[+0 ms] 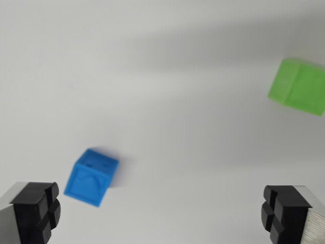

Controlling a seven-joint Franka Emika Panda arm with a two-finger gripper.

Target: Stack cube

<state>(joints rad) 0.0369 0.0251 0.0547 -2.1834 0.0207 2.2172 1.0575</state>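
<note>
Down at the lower left of the wrist view sits the blue cube [91, 177], resting on the pale grey-white table [167, 76]. It is a saturated mid-blue, with soft rounded edges and a matte, plastic-looking surface. Its front face carries a raised or embossed arch-like shape, and its top face shows a couple of small dark marks near the far edge (the picture is blurred, so the exact pattern cannot be made out). The cube stands turned at an angle to the camera, one corner pointing down toward the bottom of the frame, and it casts a faint shadow to its right.

Just beside it, toward the wrist view's left, is one black finger pad [38, 211] of the gripper [162, 213]; the pad and the cube are near but apart. The other pad is far over at the wrist view's right, so the jaws are spread wide with nothing between them but bare table.

Well apart, at the upper right edge, lies a green cube [298, 86], bright lime, also tilted and blurred, partly cut off by the frame. A broad soft shadow crosses the table's upper part.
</note>
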